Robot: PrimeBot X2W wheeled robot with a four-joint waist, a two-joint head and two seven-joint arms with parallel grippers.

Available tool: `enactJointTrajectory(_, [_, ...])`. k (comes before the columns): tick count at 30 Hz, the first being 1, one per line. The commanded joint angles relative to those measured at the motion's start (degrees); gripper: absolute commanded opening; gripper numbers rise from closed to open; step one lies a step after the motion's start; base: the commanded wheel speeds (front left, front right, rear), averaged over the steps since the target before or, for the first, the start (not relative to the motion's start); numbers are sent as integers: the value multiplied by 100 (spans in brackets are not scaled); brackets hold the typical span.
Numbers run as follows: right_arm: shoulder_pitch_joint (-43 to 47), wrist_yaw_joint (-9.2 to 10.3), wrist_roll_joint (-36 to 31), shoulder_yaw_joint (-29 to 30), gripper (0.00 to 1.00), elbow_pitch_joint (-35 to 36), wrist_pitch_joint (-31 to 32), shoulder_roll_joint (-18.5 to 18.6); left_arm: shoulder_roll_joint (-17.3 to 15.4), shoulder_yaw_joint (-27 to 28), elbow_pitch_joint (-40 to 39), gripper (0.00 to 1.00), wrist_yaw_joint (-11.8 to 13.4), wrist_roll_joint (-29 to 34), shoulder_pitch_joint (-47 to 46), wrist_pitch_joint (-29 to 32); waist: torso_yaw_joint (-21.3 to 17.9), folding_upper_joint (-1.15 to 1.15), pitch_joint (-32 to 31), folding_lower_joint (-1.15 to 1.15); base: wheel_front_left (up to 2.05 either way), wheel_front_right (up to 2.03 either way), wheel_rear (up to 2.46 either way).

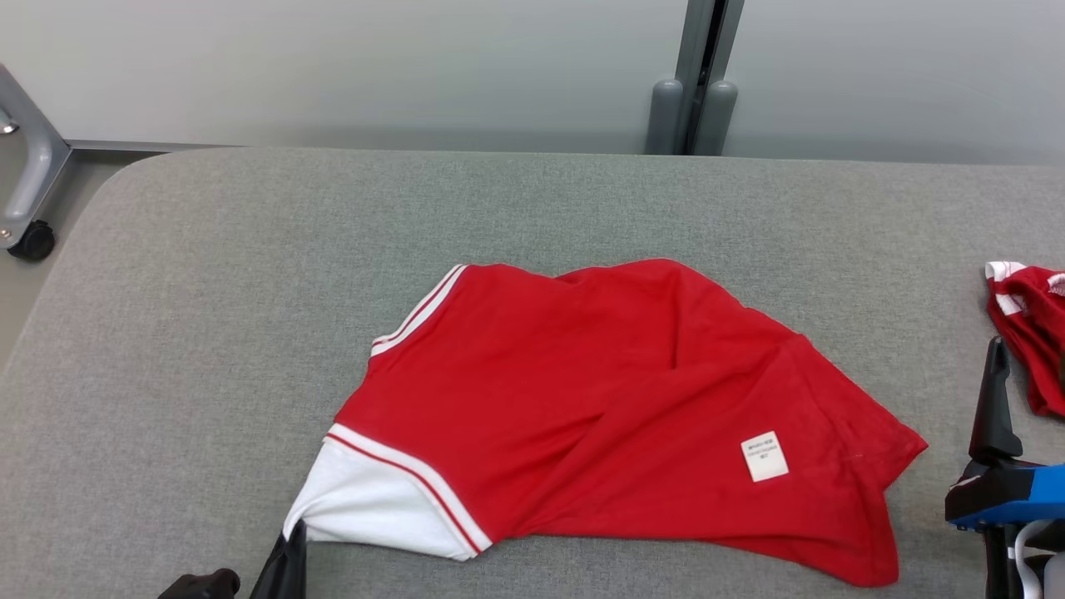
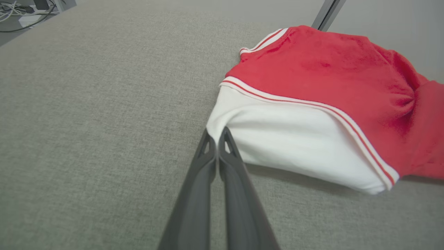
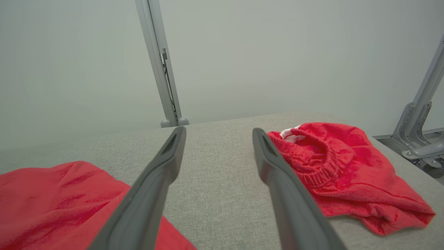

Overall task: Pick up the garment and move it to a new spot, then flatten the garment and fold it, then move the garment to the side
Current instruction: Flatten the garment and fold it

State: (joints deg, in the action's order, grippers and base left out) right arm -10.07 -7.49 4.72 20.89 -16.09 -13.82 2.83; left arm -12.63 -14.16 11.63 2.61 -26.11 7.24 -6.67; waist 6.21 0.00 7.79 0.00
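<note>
Here's the garment [image 1: 616, 399], a red shirt spread across the middle of the grey padded table [image 1: 208, 316], nearer the front edge than the back; its long axis runs across the table from the robot's left to its right, sloping a little, with the white sleeve [image 1: 366, 499] pointing at the near left corner and the red hem trailing off to the right; it's far from flat, with a deep fold running diagonally through the body and the right end rumpled; thin white and red stripes edge the sleeve, and a second striped band [image 1: 420, 312] shows on the far left side; a small white label [image 1: 764, 456] sits on the right part of the cloth, its print too small to read; now the left gripper [image 2: 215, 133], fingers pressed tight together, with the corner of that white sleeve nipped at the tips and lifted slightly, a shadow under it; over on the right, the right gripper [image 3: 218, 133] stands with its fingers spread wide and nothing between them, above bare table; beside it lies a second red piece [image 3: 347, 170], bunched, with a ribbed elastic band, well apart from the shirt.
</note>
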Motion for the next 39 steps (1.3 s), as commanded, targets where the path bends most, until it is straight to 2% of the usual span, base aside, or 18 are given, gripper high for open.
enactJointTrajectory(1, [-22,0,-81,58,100,27,-33,12,-86,103,76,0,63,-37,62,-60,-37,0,-8,0,0,0,0])
enactJointTrajectory(2, [-22,0,-100,70,100,32,-32,12,-72,123,101,0,70,-64,63,-75,-53,0,-15,0,0,0,0])
enactJointTrajectory(3, [-18,0,-122,79,100,35,-23,12,-50,140,128,41,69,-84,46,-116,-70,0,-25,0,0,0,0])
enactJointTrajectory(4, [-11,0,-132,77,100,36,-11,12,-26,145,135,86,48,-115,8,-132,-87,0,-37,0,0,0,0])
enactJointTrajectory(5, [3,0,-141,67,100,38,6,12,-4,140,142,100,21,-137,-40,-171,-102,0,-49,0,0,0,0])
enactJointTrajectory(9, [154,0,-226,-160,100,47,132,9,77,65,123,100,-35,-94,-251,-326,-154,0,-104,0,0,0,0])
enactJointTrajectory(15, [370,0,-324,-862,100,160,379,10,175,-48,13,100,-49,10,-549,-490,-230,0,-156,0,0,0,0])
enactJointTrajectory(20, [466,0,-406,-1858,100,179,687,15,316,-166,26,100,-76,44,-724,-556,-303,0,-148,0,0,0,0])
enactJointTrajectory(24, [318,0,-462,-2525,100,-25,1022,129,399,-244,93,100,-92,45,-781,-578,-305,0,-122,0,0,0,0])
enactJointTrajectory(30, [85,0,-450,-2934,100,-637,1495,354,436,-307,255,100,-137,26,-828,-622,-145,0,-74,0,0,0,0])
enactJointTrajectory(31, [59,0,-455,-2983,97,-726,1534,388,438,-311,278,100,-140,22,-833,-634,-116,0,-69,0,0,0,0])
enactJointTrajectory(34, [-48,0,-402,-3182,49,-953,1599,443,442,-307,325,100,-141,6,-855,-664,-57,0,-45,0,0,0,0])
enactJointTrajectory(35, [-76,0,-374,-3241,40,-1011,1612,452,440,-301,338,100,-139,1,-860,-670,-47,0,-39,0,0,0,0])
enactJointTrajectory(36, [-106,0,-348,-3276,36,-1057,1621,470,439,-297,349,100,-137,2,-861,-674,-43,0,-33,0,0,0,0])
enactJointTrajectory(38, [-155,0,-307,-3340,8,-1132,1603,501,437,-286,371,100,-131,-2,-865,-689,-49,0,-23,0,0,0,0])
enactJointTrajectory(39, [-171,0,-295,-3360,0,-1138,1558,503,435,-278,377,100,-122,-9,-867,-696,-59,0,-22,0,0,0,0])
